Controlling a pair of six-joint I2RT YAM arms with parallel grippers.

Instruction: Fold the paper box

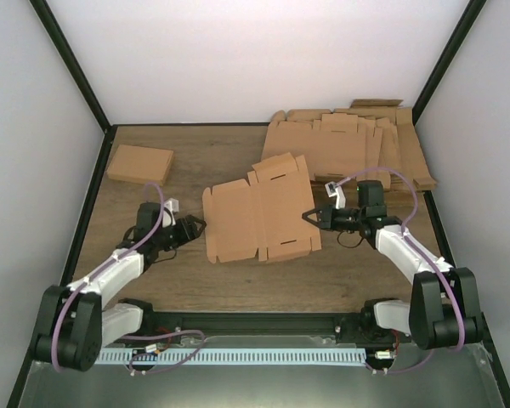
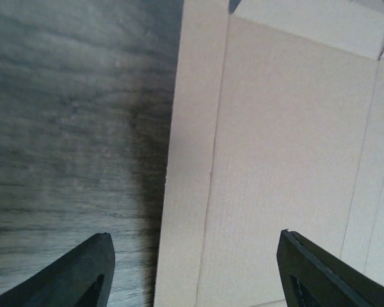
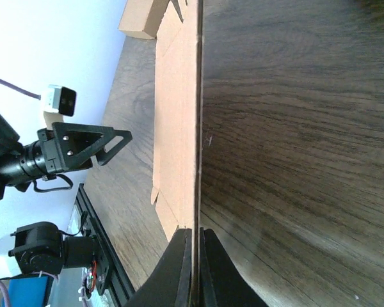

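Right gripper [image 1: 309,215] has its two fingers pressed together on the thin 3 o'clock edge of the paper box [image 1: 257,218]. In the right wrist view the right gripper [image 3: 195,256] sits at 6 o'clock, and the cardboard [image 3: 176,128] runs edge-on as a narrow line straight into the slit between the fingers.

Left gripper [image 1: 197,226] is spread wide at the box's 9 o'clock edge. In its own wrist view the left gripper [image 2: 195,238] shows one dark fingertip at 7 o'clock and the other at 5 o'clock, with nothing between them but the view ahead. The box's outer strip [image 2: 275,160], marked by a long crease, lies just in front of them. Whether either fingertip touches the cardboard cannot be told.

From above, the box lies opened out flat near the middle of the wooden table [image 1: 187,161], a plain brown sheet with creases, slots and small flaps along its 12 o'clock side. The two arms reach in from 7 and 5 o'clock.

A loose, fanned pile of cardboard sheets [image 1: 348,144] lies at 1 o'clock, right behind the box. A small flat brown box [image 1: 140,164] rests at 10 o'clock, near the table's edge.
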